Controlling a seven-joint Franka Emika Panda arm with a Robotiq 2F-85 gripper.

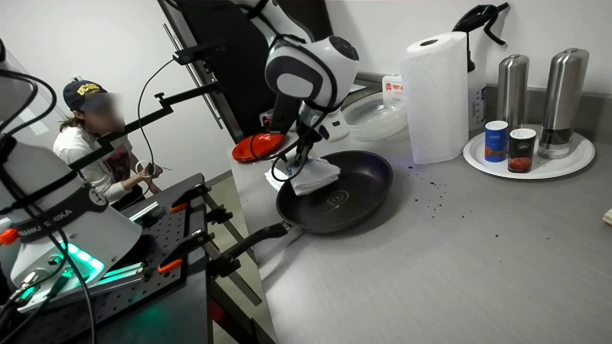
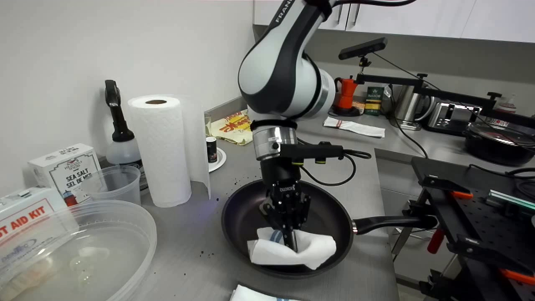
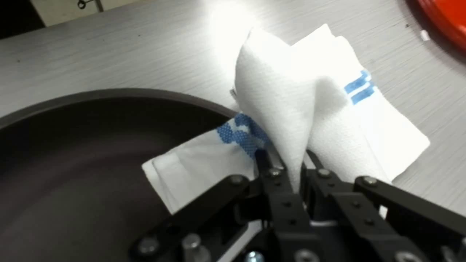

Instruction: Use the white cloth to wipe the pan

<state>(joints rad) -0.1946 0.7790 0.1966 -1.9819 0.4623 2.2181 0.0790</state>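
The white cloth has blue marks and is bunched in my gripper. It also shows in an exterior view and in the wrist view. The gripper, seen in the wrist view and in an exterior view, points down with its fingers closed on a fold of it. The black pan lies on the counter, and the cloth hangs at one side of its inside, by the rim. The pan also shows in an exterior view and the wrist view. I cannot tell whether the cloth presses on the pan's bottom.
Another folded white cloth lies beside the pan; it shows in the wrist view. A red lid-like object, a clear tub, a paper towel roll and a plate with shakers stand around. Dark crumbs dot the counter.
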